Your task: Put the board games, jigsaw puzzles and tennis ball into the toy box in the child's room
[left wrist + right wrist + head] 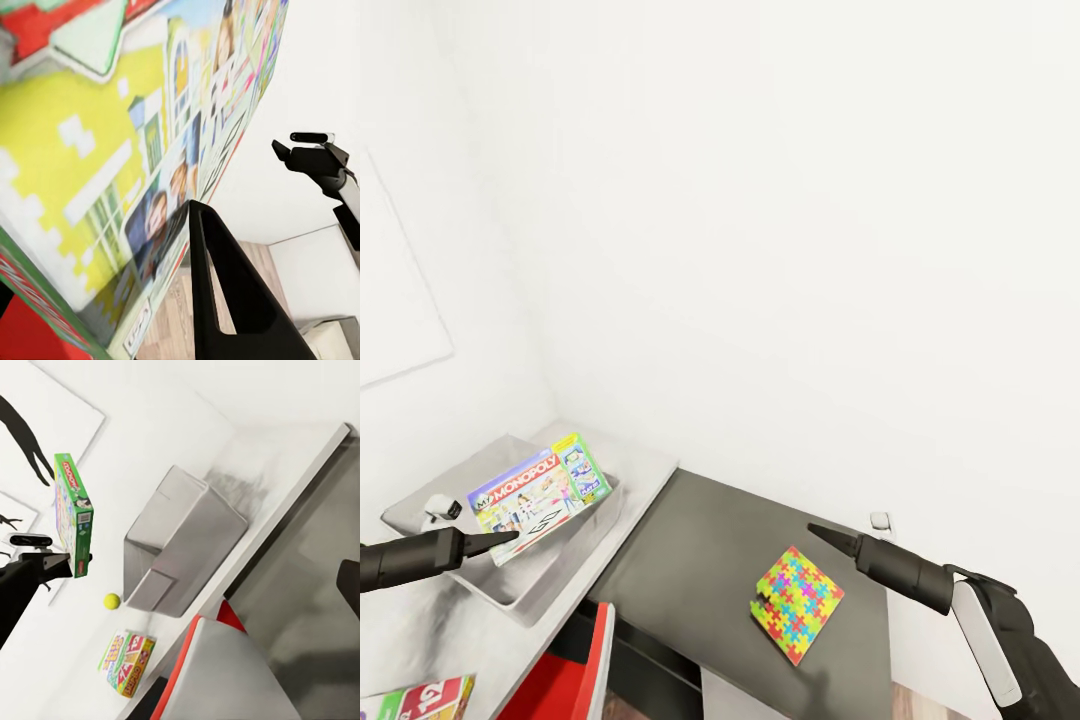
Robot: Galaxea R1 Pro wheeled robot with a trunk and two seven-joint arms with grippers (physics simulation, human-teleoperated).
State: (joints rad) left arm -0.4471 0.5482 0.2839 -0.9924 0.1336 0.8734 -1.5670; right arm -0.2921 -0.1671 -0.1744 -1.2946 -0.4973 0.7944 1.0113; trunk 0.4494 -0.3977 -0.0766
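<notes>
- Head view: left tool holds the Monopoly box by its near edge, tilted, over the toy box. Judged: box is being carried lid-up and slanted so it can slide down inside the sloping walls.
- Toy box sits on the light-grey bench, close to the corner where it meets the lower dark-grey bench.
- One jigsaw puzzle lies flat on the dark bench, toward its right end, not yet collected.
- Right tool hovers above the dark bench just beyond the puzzle, holding nothing; its tip reads as one point, so the opening cannot be told. Judged: parked clear so it does not block the left arm.
- Yellow-red-green board game lies at the near edge of the light bench, by the red chair.
- Left wrist view: one finger lies against the box's printed face; clamped on its edge.
- Right wrist view: Monopoly box seen edge-on in the left tool, above the toy box, not yet down inside it. Tennis ball rests on the bench just beside the toy box wall; yellow-red-green game lies further along.
</notes>
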